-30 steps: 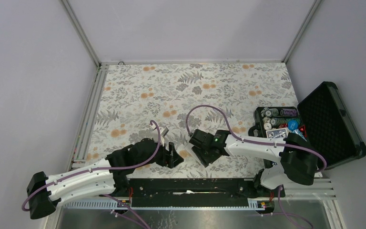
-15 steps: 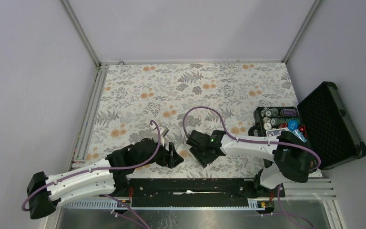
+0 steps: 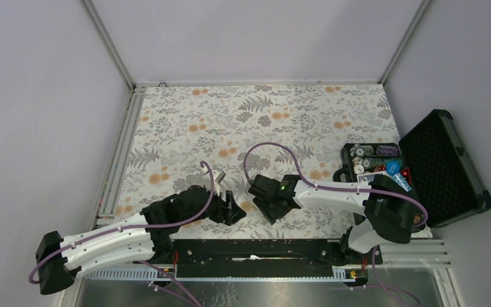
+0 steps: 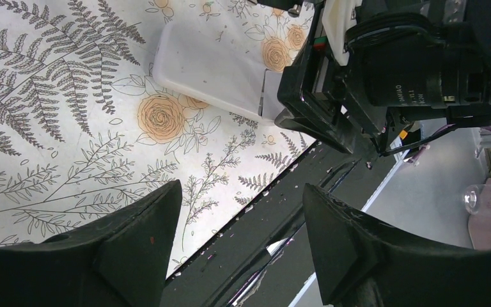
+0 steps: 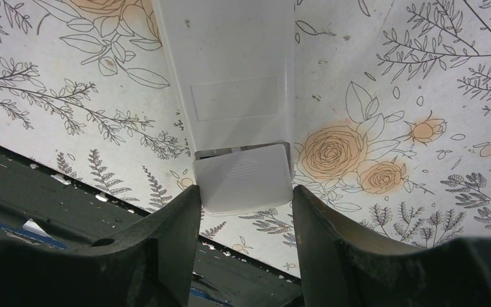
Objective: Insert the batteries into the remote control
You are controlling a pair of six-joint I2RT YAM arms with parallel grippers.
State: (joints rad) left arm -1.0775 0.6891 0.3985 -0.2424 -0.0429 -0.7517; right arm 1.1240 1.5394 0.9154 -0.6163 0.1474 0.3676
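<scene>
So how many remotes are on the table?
1. The remote control lies back-up near the front of the table, its battery cover slid partly off between the fingers of the right pincer. Others may be hidden.

**Layout as I saw it from the operator's station.** The remote control (image 5: 230,77) lay back-up on the tabletop (image 3: 262,115), close to the near edge and between the two arms. Its cover (image 5: 243,176) projected past the end of the body nearest the right gripper (image 5: 244,197), with that gripper's jaws one on either side of it. The left gripper (image 4: 240,204) hung to the left of the remote, above the line where the tabletop met the mounting rail (image 3: 256,246). An open case (image 3: 444,166) lay at the tabletop's right edge, with its lid laid back to the right.
</scene>
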